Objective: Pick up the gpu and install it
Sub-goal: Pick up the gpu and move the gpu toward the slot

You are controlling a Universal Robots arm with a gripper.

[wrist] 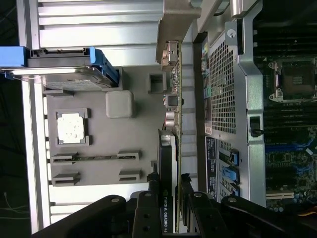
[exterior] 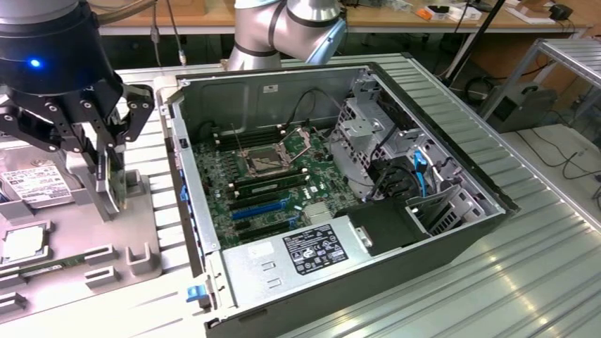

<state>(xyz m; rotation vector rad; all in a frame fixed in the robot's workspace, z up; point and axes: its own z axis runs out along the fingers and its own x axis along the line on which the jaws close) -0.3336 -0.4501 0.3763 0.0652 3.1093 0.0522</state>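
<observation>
Black flat gpu card [exterior: 115,182], one, clamped edge-on between half-closed jaws of black gripper [exterior: 103,158]; one silver white-labelled hard drive [exterior: 30,185] just beside jaws.

set on a ribbed pale-metal tabletop [exterior: 526,282], streaked with bright reflections toward the exterior view's right. backed along the far side by a long wooden workbench [exterior: 395,22] with small clutter on top, an orange item [exterior: 438,10] among it, and a black pole [exterior: 477,39] slanting across in front. further to the exterior view's right, a metal frame cart [exterior: 564,56] over a grey floor [exterior: 564,137] strewn with dark cables [exterior: 575,163].
</observation>
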